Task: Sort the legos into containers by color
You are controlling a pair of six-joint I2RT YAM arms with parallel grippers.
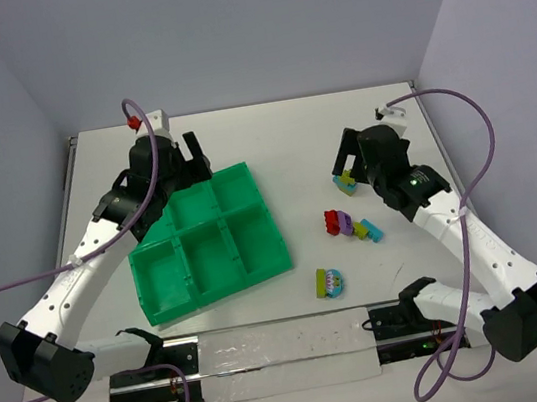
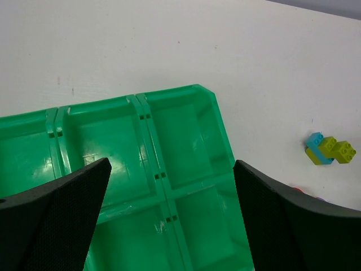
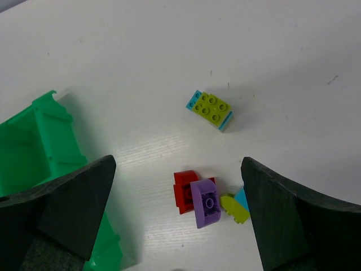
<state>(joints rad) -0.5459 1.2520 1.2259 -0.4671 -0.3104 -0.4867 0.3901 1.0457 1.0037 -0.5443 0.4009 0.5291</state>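
The green tray (image 1: pixel 164 277) of six compartments lies left of centre, and every compartment I can see is empty. My left gripper (image 1: pixel 193 154) hovers open over its far edge; the left wrist view shows the tray (image 2: pixel 186 101) between my spread fingers (image 2: pixel 56 220). My right gripper (image 1: pixel 344 161) is open above the table. Below it lie a red brick (image 3: pixel 185 189), a purple brick (image 3: pixel 206 203), a yellow-green brick (image 3: pixel 236 208) and a light blue brick (image 3: pixel 242 197), clustered. A yellow-green brick on a blue one (image 3: pixel 211 108) lies apart, farther away.
Another small brick cluster, yellow-green, blue and purple (image 1: pixel 328 281), lies near the front of the table. A shiny strip (image 1: pixel 271 352) runs along the near edge between the arm bases. Purple cables loop beside both arms. Walls enclose the table on three sides.
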